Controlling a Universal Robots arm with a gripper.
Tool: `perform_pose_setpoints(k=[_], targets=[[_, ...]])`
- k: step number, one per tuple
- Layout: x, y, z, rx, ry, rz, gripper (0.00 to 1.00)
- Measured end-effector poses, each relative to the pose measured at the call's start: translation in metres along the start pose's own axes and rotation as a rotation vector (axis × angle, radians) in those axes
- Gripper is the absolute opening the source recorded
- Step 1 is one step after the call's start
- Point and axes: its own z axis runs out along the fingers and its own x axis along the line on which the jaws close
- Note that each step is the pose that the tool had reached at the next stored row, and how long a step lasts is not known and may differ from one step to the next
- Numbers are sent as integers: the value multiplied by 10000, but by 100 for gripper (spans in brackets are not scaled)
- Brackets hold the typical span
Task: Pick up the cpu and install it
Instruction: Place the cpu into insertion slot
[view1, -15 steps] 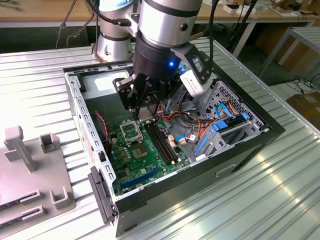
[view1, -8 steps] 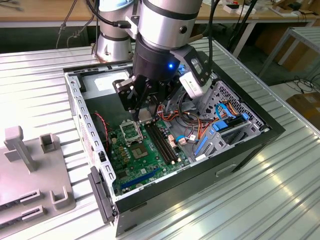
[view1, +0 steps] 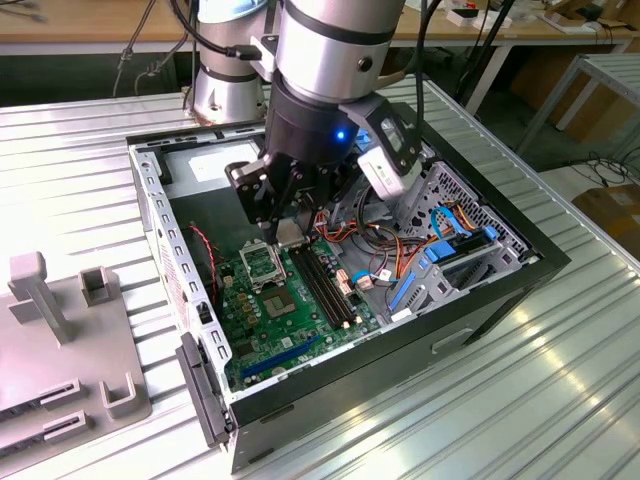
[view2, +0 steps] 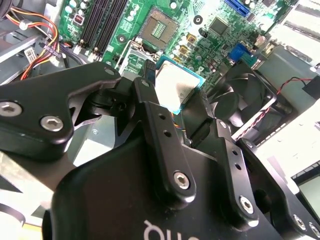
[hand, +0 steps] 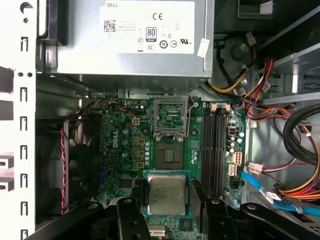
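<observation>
The cpu (hand: 166, 192) sits in the claw (hand: 167, 201) above the motherboard (hand: 120, 145), near the socket (hand: 169, 152).

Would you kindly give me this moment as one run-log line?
gripper: shut on cpu | cpu: held above motherboard, inside open computer case | socket: no cpu seated

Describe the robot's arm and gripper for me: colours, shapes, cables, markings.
The arm is a thick silver tube with black bands; a black cable runs to its side. Its black wrist section carries a small blue light and a pale grey camera on a bracket. The gripper is matte black, built of flat linked bars with silver screws and partial white lettering.
</observation>
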Motion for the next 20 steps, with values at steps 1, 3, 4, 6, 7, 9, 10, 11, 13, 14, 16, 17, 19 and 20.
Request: perform_pose_setpoints(k=[1, 3, 4, 6, 7, 9, 10, 11, 13, 14, 16, 17, 19, 20], targets=[[0, 0, 3, -1, 0, -1, 47], [0, 0, 10, 0, 0, 0, 47], [0, 0, 13, 0, 0, 0, 47], [0, 0, 20, 0, 0, 0, 47], [-1, 0, 24, 0, 0, -1, 47], [-1, 0, 31, 0, 0, 0, 47], [-1, 0, 36, 0, 0, 0, 47], [-1, 0, 40, -1, 0, -1, 47], [-1, 0, 48, 0, 0, -1, 47], [-1, 0, 52, 0, 0, 0, 47], [-1, -1, 61, 0, 0, 0, 47], [-1, -1, 67, -1, 0, -1, 47], [-1, -1, 76, 0, 0, 0, 47], [-2, -1, 79, 1, 1, -1, 47]])
